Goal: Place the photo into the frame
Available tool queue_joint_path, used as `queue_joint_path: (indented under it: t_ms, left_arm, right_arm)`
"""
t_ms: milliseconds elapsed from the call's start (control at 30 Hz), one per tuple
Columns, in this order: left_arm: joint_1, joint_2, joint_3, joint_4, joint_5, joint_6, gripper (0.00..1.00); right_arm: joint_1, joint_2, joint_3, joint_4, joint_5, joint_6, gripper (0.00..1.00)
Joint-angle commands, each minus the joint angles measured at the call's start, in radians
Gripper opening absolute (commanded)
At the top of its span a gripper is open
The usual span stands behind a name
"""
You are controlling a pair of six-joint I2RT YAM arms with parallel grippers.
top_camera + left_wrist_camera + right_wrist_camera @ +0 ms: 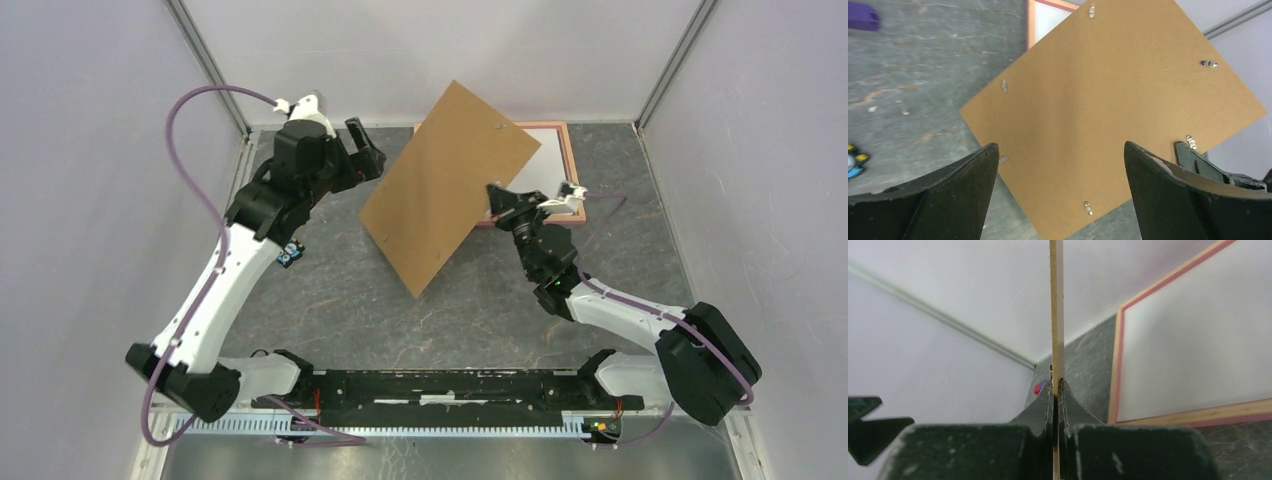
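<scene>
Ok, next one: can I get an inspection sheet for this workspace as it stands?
Surface: dark marbled tabletop, scuffed.
Job's things: frame lies flat at the far side, partly behind the backing board. The photo is likely the white sheet filling it; the printed side is not visible.
Clutter: small purple block on the table.
Grippers: left gripper open, holding nothing, beside the board. Right gripper shut on the board's edge, holding it tilted.
Cables: purple cable loops along each arm.
Surroundings: pale walls, metal corner posts.
</scene>
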Motion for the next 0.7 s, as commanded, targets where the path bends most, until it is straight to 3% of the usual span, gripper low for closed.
queue_joint_path:
  t_ms: [0,200,400,467,667]
  left_arm:
    - [0.035,0.082,-0.026,0.206,0.137,-0.121,1.0]
    - [0.105,0.184,-0.184,0.523,0.229,-0.251,1.0]
    - [0.185,0.301,-0.489,1.18,0.438,-0.493,1.0]
    - [0.193,0.346,-0.565,1.373,0.482,-0.526,1.0]
    - [0.197,0.411,-0.797,1.657,0.445,-0.564,1.0]
  right_arm:
    - [-0.153,-0.005,-0.02,0.28,-0.151,0.248,0.0]
    - [-0.346,0.117,-0.062,0.46,-0.26,0.407,0.0]
    - [-0.446,0.313,-0.066,0.687,-0.308,0.533,0.0]
    - [-0.462,0.348,-0.057,0.707,-0.317,0.541,0.0]
    - [-0.512,0.364,-0.059,0.684,-0.325,0.526,0.0]
